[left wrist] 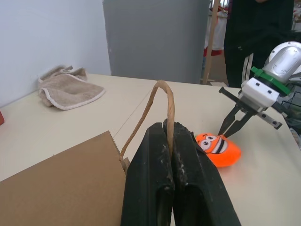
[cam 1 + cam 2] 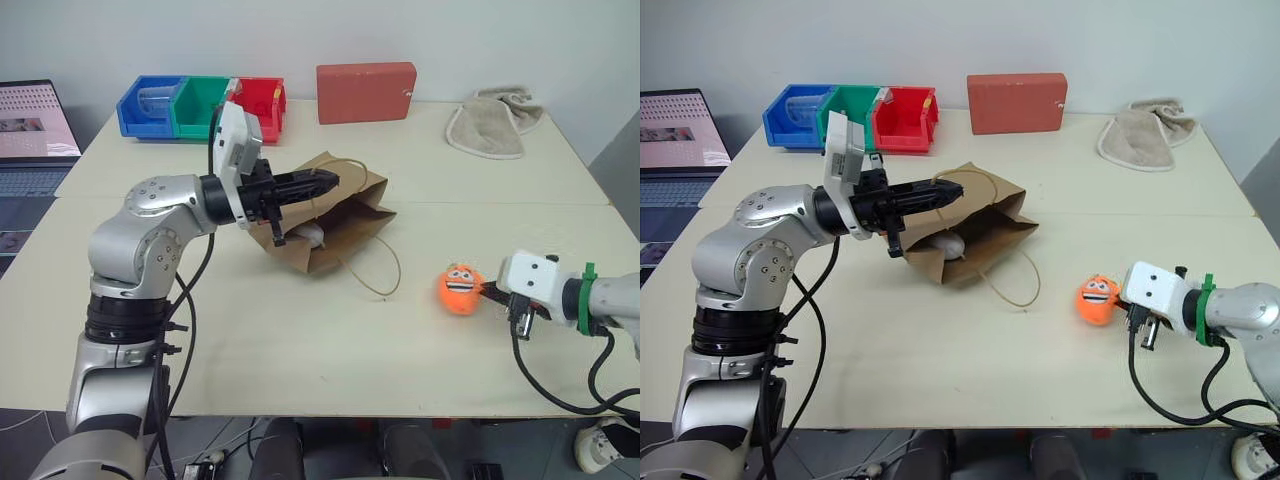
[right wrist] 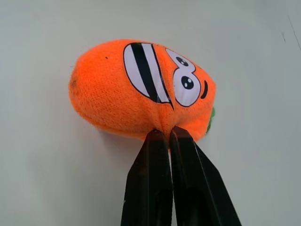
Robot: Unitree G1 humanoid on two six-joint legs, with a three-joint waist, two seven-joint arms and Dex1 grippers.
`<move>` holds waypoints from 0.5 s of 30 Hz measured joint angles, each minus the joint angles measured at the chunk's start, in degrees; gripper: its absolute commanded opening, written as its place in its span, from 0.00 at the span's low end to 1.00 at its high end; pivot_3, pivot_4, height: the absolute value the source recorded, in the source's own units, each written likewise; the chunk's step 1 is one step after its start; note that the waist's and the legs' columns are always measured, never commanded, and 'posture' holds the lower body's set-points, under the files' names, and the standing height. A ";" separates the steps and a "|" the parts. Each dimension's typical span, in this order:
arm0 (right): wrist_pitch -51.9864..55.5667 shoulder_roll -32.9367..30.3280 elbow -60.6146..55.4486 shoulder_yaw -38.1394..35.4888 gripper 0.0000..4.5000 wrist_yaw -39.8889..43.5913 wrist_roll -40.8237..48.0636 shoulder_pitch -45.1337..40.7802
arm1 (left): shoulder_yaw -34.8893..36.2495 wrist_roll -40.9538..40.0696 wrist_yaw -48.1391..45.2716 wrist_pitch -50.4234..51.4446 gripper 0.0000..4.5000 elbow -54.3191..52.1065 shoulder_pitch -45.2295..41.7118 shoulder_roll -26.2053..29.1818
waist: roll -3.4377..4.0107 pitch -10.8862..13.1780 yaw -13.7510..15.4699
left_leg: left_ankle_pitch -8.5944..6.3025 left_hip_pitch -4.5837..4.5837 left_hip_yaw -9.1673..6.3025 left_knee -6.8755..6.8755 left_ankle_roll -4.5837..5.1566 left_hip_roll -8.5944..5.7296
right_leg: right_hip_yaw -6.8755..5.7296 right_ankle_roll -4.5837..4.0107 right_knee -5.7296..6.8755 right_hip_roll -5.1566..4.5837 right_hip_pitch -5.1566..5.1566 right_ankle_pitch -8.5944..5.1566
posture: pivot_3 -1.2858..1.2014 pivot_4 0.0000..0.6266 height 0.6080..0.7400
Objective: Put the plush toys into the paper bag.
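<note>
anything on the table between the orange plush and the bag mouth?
Only the paper bag's lower loop handle, lying on the table toward the orange plush toy. The remaining stretch is bare, as the left eye view shows.

The left gripper is pinching the paper bag handle; beyond, the right gripper is touching the orange plush toy.

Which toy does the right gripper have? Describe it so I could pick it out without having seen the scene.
On the pale table, look right of the brown paper bag lying on its side. There sits a small orange plush toy, pinched by the right gripper. Its striped cartoon grin and orange colour set it apart from the white toy inside the bag.
</note>
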 measured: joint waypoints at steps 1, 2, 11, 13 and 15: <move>1.77 -0.01 -1.36 -0.75 0.01 0.93 2.65 -1.67 | 0.17 -0.39 -0.06 0.41 0.00 0.01 -0.03 0.19 | 0.00 0.00 -0.02 | 0.00 0.00 0.00 0.00 0.00 0.00 | 0.00 0.00 0.00 0.00 0.00 0.00 | 0.52 0.24 1.00; 2.95 -0.03 -2.84 -1.53 0.01 1.61 4.67 -2.98 | 0.32 -0.59 -0.11 0.68 0.00 0.01 -0.13 0.24 | 0.00 0.00 0.02 | 0.00 0.01 -0.03 0.00 0.00 0.00 | -0.02 0.00 0.01 0.00 0.02 0.00 | 0.52 0.24 1.00; 11.01 8.51 -3.43 7.34 0.01 -1.08 11.93 -23.38 | 1.32 -1.95 -1.56 1.81 0.00 -0.07 -0.80 2.22 | -0.01 0.00 0.01 | 0.00 0.05 -0.10 0.01 0.00 0.02 | -0.11 0.00 -0.04 0.00 0.09 0.00 | 0.52 0.24 1.00; 10.68 13.20 -0.12 12.55 0.01 -3.54 9.05 -27.72 | 1.29 -2.23 -1.40 1.89 0.00 -0.42 -0.98 1.89 | 0.00 0.00 -0.02 | 0.00 0.03 -0.08 0.01 0.00 0.01 | -0.09 -0.01 -0.02 0.00 0.04 0.00 | 0.52 0.24 1.00; 10.51 16.28 2.71 16.80 0.01 -5.25 6.34 -29.68 | 1.28 -2.35 -1.32 1.92 0.00 -0.95 -0.98 1.75 | 0.00 0.00 0.05 | 0.00 -0.01 -0.10 -0.02 0.00 0.02 | -0.12 -0.01 0.00 0.00 -0.03 0.00 | 0.52 0.24 1.00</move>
